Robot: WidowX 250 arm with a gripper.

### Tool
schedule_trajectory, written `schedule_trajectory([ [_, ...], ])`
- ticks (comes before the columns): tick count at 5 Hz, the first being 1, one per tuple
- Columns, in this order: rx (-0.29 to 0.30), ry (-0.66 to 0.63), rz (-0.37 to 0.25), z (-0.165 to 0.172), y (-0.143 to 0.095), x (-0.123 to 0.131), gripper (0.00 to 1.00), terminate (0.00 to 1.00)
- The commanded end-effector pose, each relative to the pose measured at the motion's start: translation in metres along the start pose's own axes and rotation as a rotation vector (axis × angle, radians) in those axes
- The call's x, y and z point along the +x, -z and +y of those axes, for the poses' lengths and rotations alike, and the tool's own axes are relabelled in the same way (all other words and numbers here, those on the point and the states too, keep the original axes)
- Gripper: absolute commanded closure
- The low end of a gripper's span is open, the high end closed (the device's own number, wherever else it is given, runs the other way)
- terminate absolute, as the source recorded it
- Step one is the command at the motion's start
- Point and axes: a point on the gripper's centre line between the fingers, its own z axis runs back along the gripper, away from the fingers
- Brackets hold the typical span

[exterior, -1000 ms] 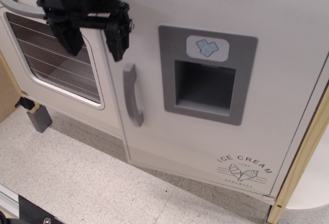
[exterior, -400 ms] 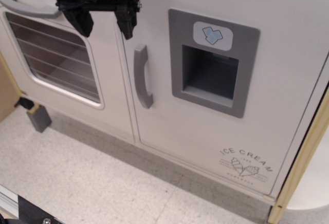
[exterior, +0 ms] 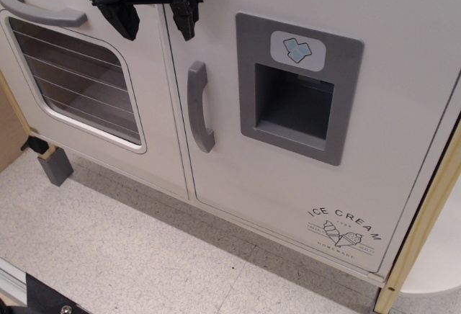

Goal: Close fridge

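The white fridge door [exterior: 403,98] fills the right of the view and lies flush with the cabinet front. It has a grey vertical handle [exterior: 199,106], a grey recessed dispenser panel [exterior: 297,99], a blue ice-cube sticker [exterior: 297,49] and "ICE CREAM" print [exterior: 343,230]. My black gripper [exterior: 157,24] is at the top left, above the handle, over the seam between the oven and fridge doors. Its two fingers are spread apart and hold nothing.
A white oven door with a window [exterior: 79,83] and a horizontal grey handle [exterior: 39,10] stands left of the fridge. A small grey block [exterior: 54,166] sits on the speckled floor [exterior: 144,256]. A light wood post [exterior: 421,235] runs down the right edge.
The fridge door swung from ajar to flush with the cabinet. My gripper moved up and slightly right, away from the handle, staying open.
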Motion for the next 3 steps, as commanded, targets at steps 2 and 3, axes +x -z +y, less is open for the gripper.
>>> schedule_trajectory([
  [2,0.002,-0.017,-0.055,0.0034,-0.0133,0.0175,0.0,0.0],
  [3,0.002,-0.017,-0.055,0.0034,-0.0133,0.0175,0.0,1.0],
])
